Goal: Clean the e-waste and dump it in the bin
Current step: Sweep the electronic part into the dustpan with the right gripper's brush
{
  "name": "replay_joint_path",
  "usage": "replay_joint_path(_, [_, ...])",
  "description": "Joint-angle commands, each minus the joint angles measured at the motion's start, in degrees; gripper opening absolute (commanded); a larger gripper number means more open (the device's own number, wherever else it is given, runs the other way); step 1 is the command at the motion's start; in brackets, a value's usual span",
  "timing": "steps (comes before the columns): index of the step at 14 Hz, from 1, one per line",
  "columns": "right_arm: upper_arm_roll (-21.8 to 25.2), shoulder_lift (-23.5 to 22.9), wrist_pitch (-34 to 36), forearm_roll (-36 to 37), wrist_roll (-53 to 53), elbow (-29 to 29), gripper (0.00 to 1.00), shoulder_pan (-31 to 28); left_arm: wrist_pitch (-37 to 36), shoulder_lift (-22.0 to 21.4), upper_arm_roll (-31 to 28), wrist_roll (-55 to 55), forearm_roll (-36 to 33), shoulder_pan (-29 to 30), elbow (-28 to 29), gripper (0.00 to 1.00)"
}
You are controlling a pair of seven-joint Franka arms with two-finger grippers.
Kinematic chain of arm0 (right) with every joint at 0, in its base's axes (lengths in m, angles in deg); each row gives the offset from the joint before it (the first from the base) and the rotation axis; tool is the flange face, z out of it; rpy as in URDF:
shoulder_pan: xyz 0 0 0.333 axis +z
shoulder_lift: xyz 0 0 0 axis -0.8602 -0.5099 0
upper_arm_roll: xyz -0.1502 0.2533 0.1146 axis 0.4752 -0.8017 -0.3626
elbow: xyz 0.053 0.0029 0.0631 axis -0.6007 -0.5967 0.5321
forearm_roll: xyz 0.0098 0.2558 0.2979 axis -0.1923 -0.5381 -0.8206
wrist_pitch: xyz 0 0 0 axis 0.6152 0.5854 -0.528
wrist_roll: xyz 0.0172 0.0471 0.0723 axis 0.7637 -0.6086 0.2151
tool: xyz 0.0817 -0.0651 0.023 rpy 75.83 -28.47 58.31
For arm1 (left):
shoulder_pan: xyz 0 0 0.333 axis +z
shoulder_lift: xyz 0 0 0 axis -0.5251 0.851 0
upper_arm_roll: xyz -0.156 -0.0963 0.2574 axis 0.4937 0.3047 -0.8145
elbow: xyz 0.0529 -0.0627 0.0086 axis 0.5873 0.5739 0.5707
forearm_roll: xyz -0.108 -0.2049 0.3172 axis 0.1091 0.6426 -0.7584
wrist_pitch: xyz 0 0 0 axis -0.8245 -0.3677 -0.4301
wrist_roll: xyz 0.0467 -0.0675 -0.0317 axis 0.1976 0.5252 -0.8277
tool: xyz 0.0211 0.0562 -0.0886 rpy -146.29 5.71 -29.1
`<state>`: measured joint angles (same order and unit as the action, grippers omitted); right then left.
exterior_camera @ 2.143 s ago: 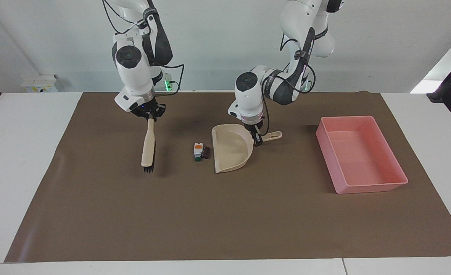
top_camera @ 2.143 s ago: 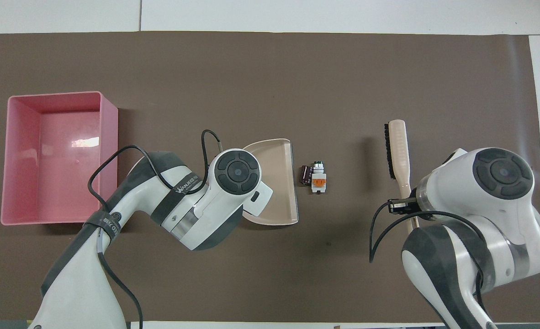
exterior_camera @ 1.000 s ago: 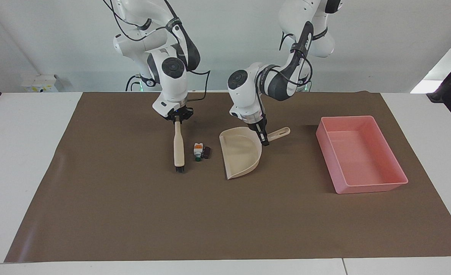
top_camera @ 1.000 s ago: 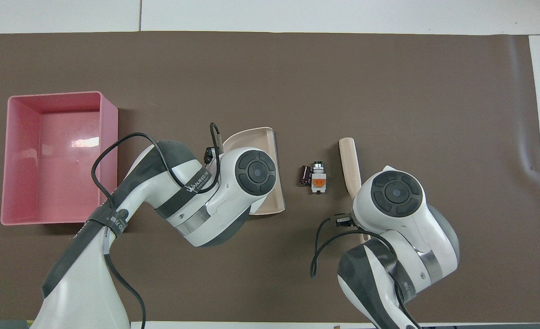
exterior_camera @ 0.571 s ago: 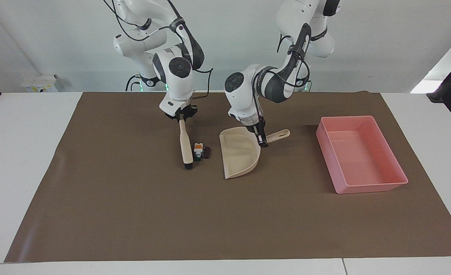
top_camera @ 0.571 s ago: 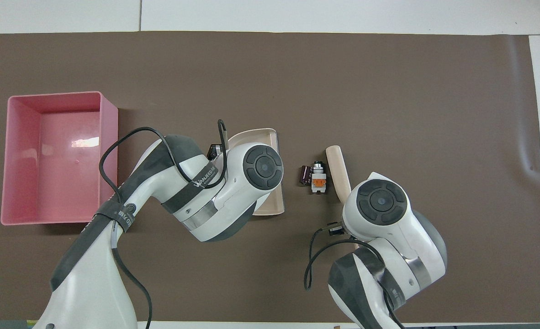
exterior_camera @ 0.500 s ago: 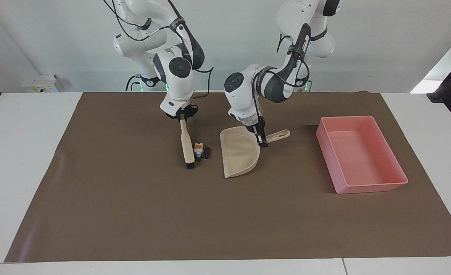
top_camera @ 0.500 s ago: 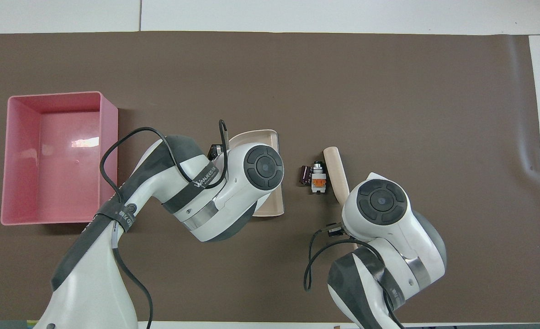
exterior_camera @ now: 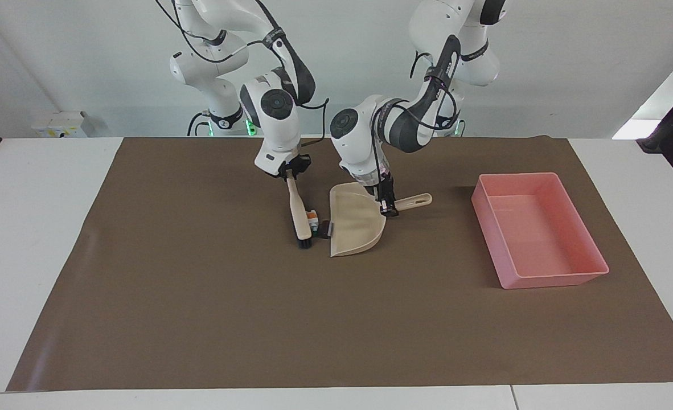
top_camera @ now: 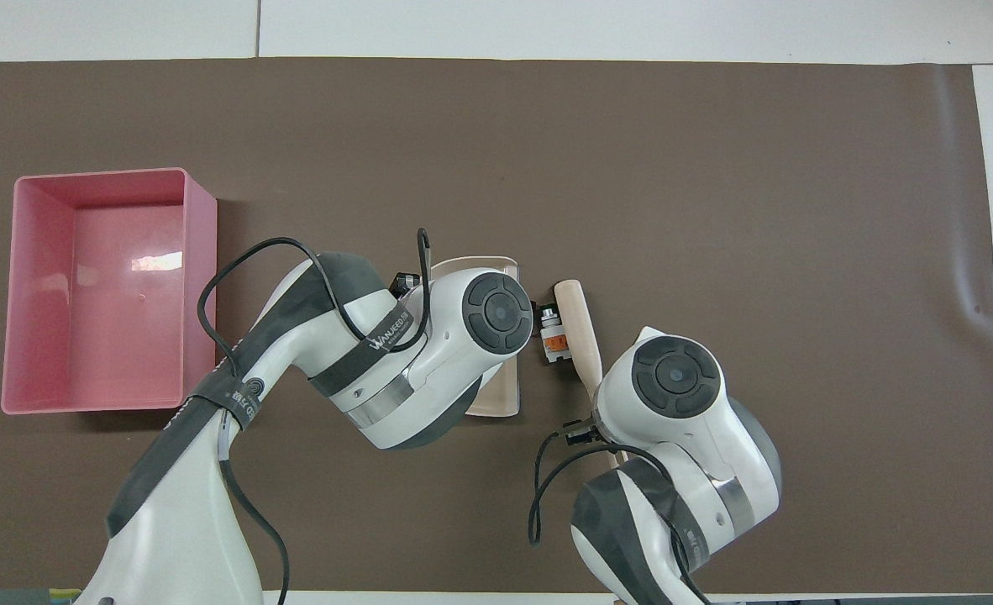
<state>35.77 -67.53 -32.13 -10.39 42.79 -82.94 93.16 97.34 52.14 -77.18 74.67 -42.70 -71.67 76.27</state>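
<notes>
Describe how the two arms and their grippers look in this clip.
Both arms are glossy white with dark grey joint sections and round dark caps. Loose black cables loop along each. The left arm carries a grey band with white lettering. The left gripper and right gripper are small and black.

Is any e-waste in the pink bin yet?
No: the bin holds nothing, and the e-waste lies on the mat between the brush and the dustpan.

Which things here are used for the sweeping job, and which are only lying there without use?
Used for the job:
- brush, held by the right claw
- dustpan, its handle held by the left claw
- e-waste, between the brush and the dustpan's open edge
- pink bin, toward the left arm's end

Not used:
- brown mat under everything
- white box beside the wall
</notes>
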Motion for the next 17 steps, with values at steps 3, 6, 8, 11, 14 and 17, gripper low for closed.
replay_joint_path(3, [-0.1, -2.7, -3.2, -13.1, -4.1, 3.6, 0.00, 4.8, -1.2, 0.6, -0.3, 1.5, 0.0, -0.8, 0.3, 0.00])
replay_joint_path(6, [0.0, -3.1, -3.7, -18.0, -5.2, 4.9, 0.00, 6.5, 0.2, 0.6, -0.3, 1.5, 0.7, -0.7, 0.6, 0.00])
replay_joint_path(8, [0.1, -3.2, -3.2, -17.8, -5.3, 5.4, 0.00, 6.4, 2.1, 0.4, -0.3, 1.5, 1.1, -0.2, 1.3, 0.00])
replay_joint_path(11, [0.4, -1.7, -0.2, -15.2, -4.6, 5.7, 0.00, 6.0, 4.1, 0.0, -0.3, 1.7, 2.7, 0.0, 3.0, 0.00])
replay_joint_path(14, [0.5, 0.1, 2.4, -12.2, -4.4, 5.7, 0.00, 5.4, 6.7, -0.5, -0.3, 1.5, 2.8, 1.0, 4.3, 0.00])
replay_joint_path(17, [0.5, 2.7, 6.0, -9.9, -3.6, 5.8, 0.00, 4.5, 11.8, -4.1, -0.3, 0.6, 3.6, 2.2, 8.6, 0.00])
